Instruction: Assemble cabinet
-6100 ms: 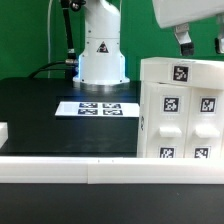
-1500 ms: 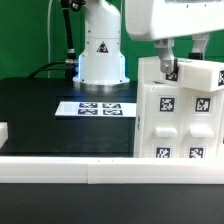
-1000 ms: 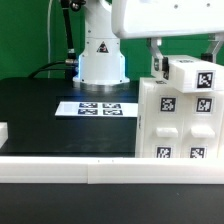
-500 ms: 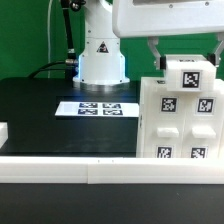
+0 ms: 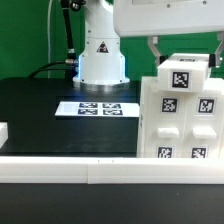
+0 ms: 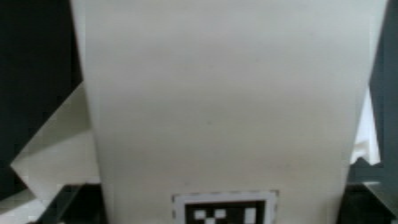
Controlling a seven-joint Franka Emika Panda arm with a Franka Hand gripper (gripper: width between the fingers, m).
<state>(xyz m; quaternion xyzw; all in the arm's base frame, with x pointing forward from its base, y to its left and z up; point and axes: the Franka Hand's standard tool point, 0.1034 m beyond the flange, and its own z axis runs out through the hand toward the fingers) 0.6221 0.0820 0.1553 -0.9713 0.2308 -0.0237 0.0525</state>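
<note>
The large white boxy cabinet [image 5: 180,110], built of flat panels carrying small square black-and-white tags, stands on the black table [image 5: 50,110] at the exterior view's right, right beside the thin flat white marker board [image 5: 98,108] that lies in front of the white robot base [image 5: 100,50]. The white two-finger gripper [image 5: 183,55] hangs directly over the cabinet's top, one dark finger [image 5: 154,52] showing on each side of the raised top panel. In the wrist view a broad white panel [image 6: 214,100] fills the frame, a tag [image 6: 222,212] at its edge. The fingers pinch the panel
</note>
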